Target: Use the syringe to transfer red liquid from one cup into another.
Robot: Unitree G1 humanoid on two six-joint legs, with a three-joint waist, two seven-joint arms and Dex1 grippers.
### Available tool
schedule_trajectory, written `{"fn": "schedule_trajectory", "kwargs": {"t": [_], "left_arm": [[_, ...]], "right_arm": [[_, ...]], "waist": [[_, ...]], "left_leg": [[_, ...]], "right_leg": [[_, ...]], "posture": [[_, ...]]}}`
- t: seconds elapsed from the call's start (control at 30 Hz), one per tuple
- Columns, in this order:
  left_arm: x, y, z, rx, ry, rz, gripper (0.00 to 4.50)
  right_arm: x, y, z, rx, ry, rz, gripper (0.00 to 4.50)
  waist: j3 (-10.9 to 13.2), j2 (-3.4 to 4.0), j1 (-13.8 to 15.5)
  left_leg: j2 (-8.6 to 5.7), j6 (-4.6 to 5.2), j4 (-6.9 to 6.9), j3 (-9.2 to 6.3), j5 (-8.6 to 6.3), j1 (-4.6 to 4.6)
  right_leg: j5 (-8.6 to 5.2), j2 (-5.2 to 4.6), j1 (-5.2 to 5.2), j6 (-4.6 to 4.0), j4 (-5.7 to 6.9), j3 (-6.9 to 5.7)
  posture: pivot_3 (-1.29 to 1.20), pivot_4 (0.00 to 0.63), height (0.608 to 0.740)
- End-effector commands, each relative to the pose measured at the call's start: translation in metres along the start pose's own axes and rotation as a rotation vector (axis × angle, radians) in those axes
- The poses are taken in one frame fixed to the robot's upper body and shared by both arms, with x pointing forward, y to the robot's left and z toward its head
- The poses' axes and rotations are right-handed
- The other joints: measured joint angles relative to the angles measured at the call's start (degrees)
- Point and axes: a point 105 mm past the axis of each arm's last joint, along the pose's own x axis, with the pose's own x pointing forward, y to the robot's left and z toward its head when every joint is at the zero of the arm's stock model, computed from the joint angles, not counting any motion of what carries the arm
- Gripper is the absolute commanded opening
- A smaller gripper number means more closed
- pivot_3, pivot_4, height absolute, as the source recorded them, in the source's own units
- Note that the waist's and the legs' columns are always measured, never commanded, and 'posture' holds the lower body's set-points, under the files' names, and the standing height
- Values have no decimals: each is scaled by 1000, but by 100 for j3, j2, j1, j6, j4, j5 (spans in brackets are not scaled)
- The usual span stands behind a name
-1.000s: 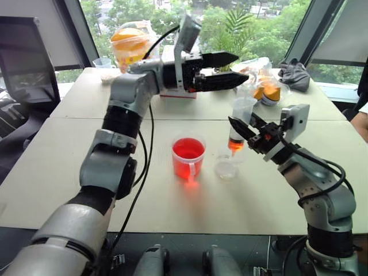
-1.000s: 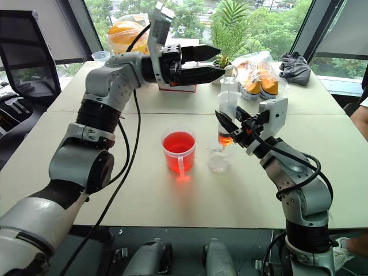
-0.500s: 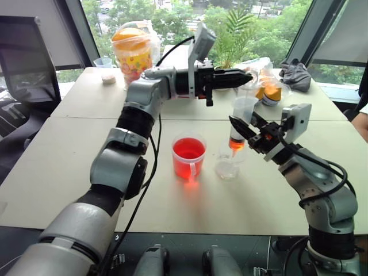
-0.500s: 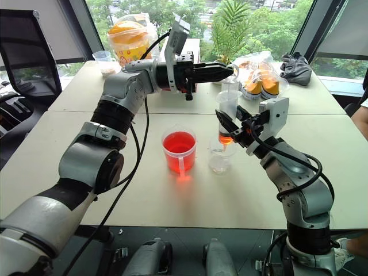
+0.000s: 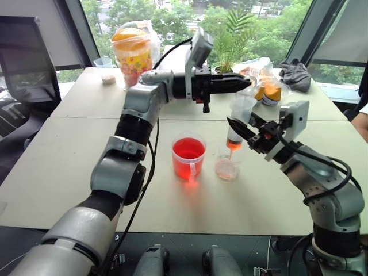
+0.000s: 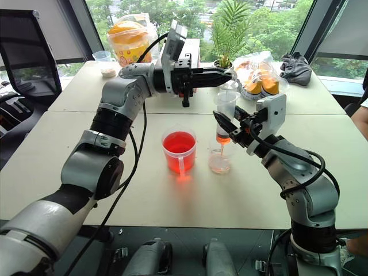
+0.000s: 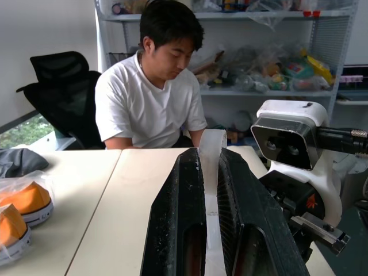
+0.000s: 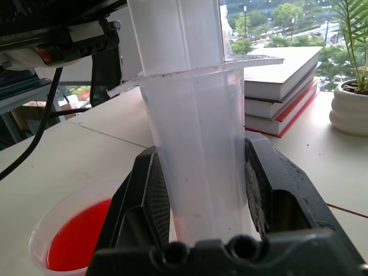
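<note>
Emptying the syringe (image 6: 224, 118) into the small handleless cup (image 6: 219, 162): upright, orange tip down, hanging directly over that cup near the middle of the bench (image 6: 69, 149), with red liquid falling from the tip and a shallow red pool gathering below. Gripping the clear barrel between the two black fingers of the right end effector (image 8: 198, 195), reaching in from the right. Pinching the white plunger top (image 7: 211, 150) with the left end effector (image 6: 221, 73), closed down on it from the left, level and above the barrel.

Doing this well, by judgement:
- Pressing the plunger straight down along the barrel's axis, not sideways, to avoid levering the syringe out of the right grip.
- Pushing slowly, keeping the stream thin enough to land inside the narrow rim without splashing.
- Holding the barrel steady and vertical, tip centred over the small cup and clear of its wall.
- Staying apart from the red handled cup (image 6: 179, 151), standing just left of the small cup.
- Finishing the stroke before lifting away, allowing for last drips.
</note>
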Motion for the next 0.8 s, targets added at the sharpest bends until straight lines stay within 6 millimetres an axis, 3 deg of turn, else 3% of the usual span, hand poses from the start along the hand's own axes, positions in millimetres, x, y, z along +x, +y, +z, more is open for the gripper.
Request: {"fn": "schedule_trajectory", "kwargs": {"t": [0.03, 0.43, 0.67, 0.8], "left_arm": [[14, -13, -28, -35, 98, -71, 119], [20, -24, -54, -108, 121, -88, 119], [19, -21, -43, -106, 93, -72, 119], [12, -12, -25, -127, 63, -36, 1689]], "right_arm": [[-5, 4, 50, -89, -174, 1, 1400], [-7, 2, 63, -109, -185, -6, 1400], [-8, 0, 56, -94, -156, -12, 1400], [-7, 3, 39, -51, -102, 3, 1400]], "waist": [[0, 0, 0], [0, 0, 2], [0, 0, 3], [2, -3, 6]], "left_leg": [[0, 0, 0, 0, 0, 0], [0, 0, 0, -1, 0, 0], [0, 0, 0, 0, 0, 0], [-1, 0, 1, -1, 0, 0]], "right_leg": [[0, 0, 0, 0, 0, 0], [0, -1, 1, 0, 0, 0], [0, -1, 1, 0, -1, 0], [0, -1, 3, 0, -2, -1]], "posture": [[0, 150, 740], [0, 150, 740], [0, 150, 740], [0, 150, 740]]}}
